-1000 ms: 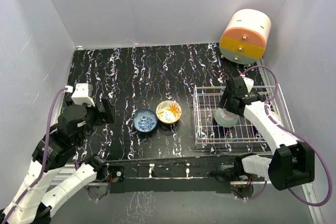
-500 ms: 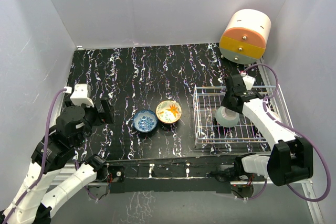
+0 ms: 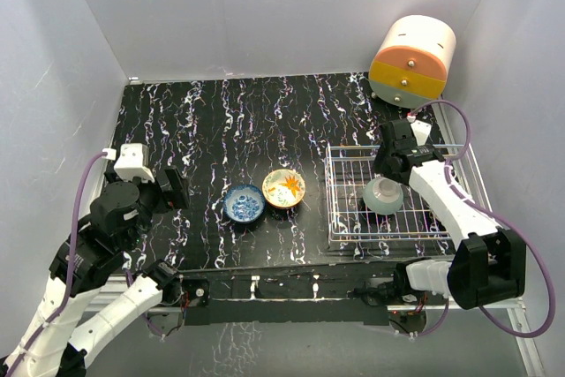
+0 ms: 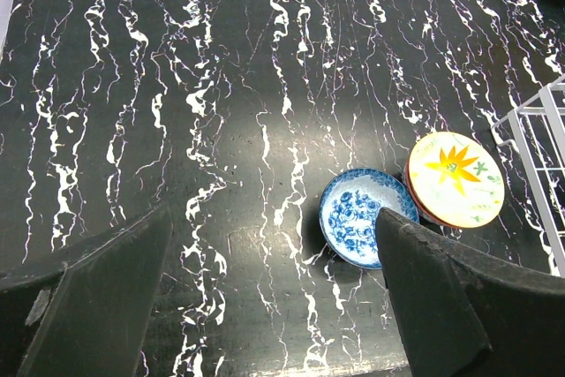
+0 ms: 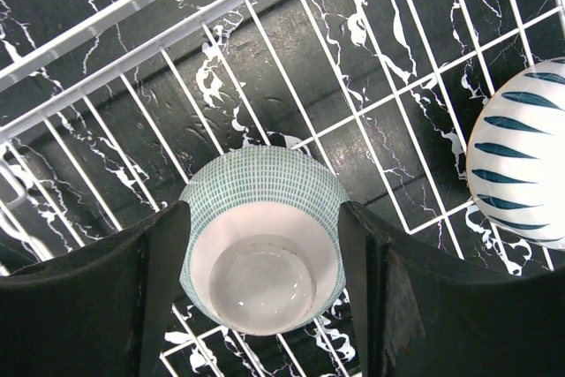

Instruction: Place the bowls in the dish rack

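Top external: blk marbled table [image 3: 265, 121], white walls [image 3: 265, 15], dish rack [image 3: 344, 209] right.

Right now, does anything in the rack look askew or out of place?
Yes: the checked bowl in the wire rack sits upside down, foot ring up, while the blue bowl and the orange bowl on the table stand upright.
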Controlling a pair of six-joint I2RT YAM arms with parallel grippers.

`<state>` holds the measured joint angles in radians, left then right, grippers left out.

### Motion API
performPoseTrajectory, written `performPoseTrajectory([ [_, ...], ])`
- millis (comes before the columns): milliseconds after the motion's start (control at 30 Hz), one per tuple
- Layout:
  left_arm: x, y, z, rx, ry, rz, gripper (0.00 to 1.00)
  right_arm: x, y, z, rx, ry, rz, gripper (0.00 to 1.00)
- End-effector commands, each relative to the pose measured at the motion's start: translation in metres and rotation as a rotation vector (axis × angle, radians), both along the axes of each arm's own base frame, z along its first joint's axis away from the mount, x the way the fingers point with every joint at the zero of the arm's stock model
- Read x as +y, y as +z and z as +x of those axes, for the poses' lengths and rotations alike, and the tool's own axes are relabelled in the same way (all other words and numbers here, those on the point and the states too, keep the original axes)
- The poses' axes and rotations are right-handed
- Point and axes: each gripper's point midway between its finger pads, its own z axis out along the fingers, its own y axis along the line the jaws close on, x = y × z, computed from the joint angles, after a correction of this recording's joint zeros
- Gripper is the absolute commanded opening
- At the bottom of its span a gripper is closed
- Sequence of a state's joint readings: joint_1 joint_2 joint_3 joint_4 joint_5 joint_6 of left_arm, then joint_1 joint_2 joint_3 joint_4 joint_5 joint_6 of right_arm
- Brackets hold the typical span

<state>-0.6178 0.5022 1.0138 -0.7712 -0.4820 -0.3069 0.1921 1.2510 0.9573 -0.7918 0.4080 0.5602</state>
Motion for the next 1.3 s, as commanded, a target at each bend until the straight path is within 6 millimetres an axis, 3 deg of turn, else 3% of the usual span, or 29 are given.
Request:
performPoseTrajectory([
  [0,0.002,-0.002,-0.001,-0.004,0.001,0.014,0.97,0.009,0.025,0.003,-0.039,0.057,0.042,0.83],
  [367,0.003,-0.004,-0.003,-0.006,-0.002,0.009,0.97,0.021,0.006,-0.026,0.065,0.108,0.112,0.86],
  [633,0.003,-0.008,-0.004,-0.002,0.000,0.002,0.97,0.020,0.001,-0.030,0.073,0.103,0.109,0.77],
  [867,0.005,-0.008,-0.005,-0.001,0.005,0.002,0.97,0.019,-0.012,-0.030,0.093,0.092,0.105,0.77],
  [1267,0.006,-0.008,-0.006,0.002,0.009,0.004,0.97,0.013,-0.009,-0.025,0.065,0.058,0.079,0.52],
])
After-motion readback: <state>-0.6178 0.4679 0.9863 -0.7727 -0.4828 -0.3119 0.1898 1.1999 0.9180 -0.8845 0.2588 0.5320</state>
